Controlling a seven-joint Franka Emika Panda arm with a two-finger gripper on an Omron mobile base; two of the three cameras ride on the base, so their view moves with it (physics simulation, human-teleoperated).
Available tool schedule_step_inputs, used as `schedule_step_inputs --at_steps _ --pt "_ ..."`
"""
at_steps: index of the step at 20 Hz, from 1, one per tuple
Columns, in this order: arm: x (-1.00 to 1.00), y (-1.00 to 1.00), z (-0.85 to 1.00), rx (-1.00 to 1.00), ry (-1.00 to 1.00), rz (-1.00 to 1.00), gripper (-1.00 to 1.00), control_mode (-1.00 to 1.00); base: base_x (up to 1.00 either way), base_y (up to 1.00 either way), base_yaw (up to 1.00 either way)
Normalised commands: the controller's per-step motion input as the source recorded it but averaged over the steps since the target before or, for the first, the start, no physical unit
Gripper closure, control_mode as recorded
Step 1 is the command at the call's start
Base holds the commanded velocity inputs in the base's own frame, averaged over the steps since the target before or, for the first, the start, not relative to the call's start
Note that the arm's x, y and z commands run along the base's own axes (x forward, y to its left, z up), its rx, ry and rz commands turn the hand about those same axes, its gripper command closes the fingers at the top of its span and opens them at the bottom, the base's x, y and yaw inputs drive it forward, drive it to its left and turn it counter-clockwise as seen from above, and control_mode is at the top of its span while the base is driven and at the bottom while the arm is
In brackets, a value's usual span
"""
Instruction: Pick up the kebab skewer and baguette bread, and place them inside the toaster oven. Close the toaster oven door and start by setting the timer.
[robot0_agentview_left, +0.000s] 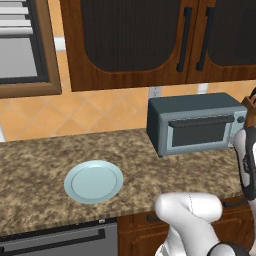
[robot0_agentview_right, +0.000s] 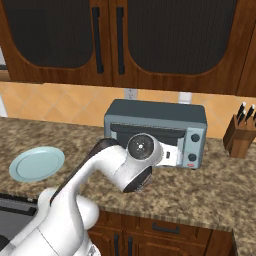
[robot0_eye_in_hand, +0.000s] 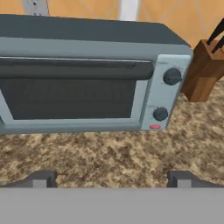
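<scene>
Squarely boxy grey-blue toaster oven (robot0_eye_in_hand: 87, 39), speckled granite counter (robot0_eye_in_hand: 109, 153)

On the counter (robot0_agentview_left: 150, 175), the toaster oven (robot0_agentview_left: 192, 122) sits between the plate (robot0_agentview_left: 93, 181) at my left and the knife block (robot0_agentview_right: 240, 134) at my right.

My gripper (robot0_eye_in_hand: 112, 178) hangs just above the speckled brown granite counter (robot0_eye_in_hand: 109, 153), my two dark finger tips (robot0_eye_in_hand: 41, 179) set wide apart with nothing between them. Ahead stands the boxy grey-blue toaster oven (robot0_eye_in_hand: 87, 39), its dark-glass door (robot0_eye_in_hand: 70, 98) shut, the dark bar handle (robot0_eye_in_hand: 74, 70) across the top. Two round dark knobs (robot0_eye_in_hand: 172, 77) sit down its right panel above a small red button (robot0_eye_in_hand: 155, 127). A wooden knife block (robot0_eye_in_hand: 202, 72) stands just beside the oven's right side.
</scene>
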Motion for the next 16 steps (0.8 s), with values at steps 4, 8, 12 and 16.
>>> schedule_step_inputs --at_steps 4,8,12,16 --pt "-0.01 -0.77 -0.01 0.20 0.00 0.12 -1.00 -1.00 0.00 0.00 0.00" --pt "0.17 -0.33 0.00 0.20 0.00 -0.01 -1.00 -1.00 0.00 0.00 0.00" --pt "0.47 -0.08 -0.06 0.33 0.01 -0.13 -1.00 -1.00 0.00 0.00 0.00" --pt "0.24 0.06 -0.25 0.40 0.00 -0.30 -1.00 -1.00 0.00 0.00 0.00"
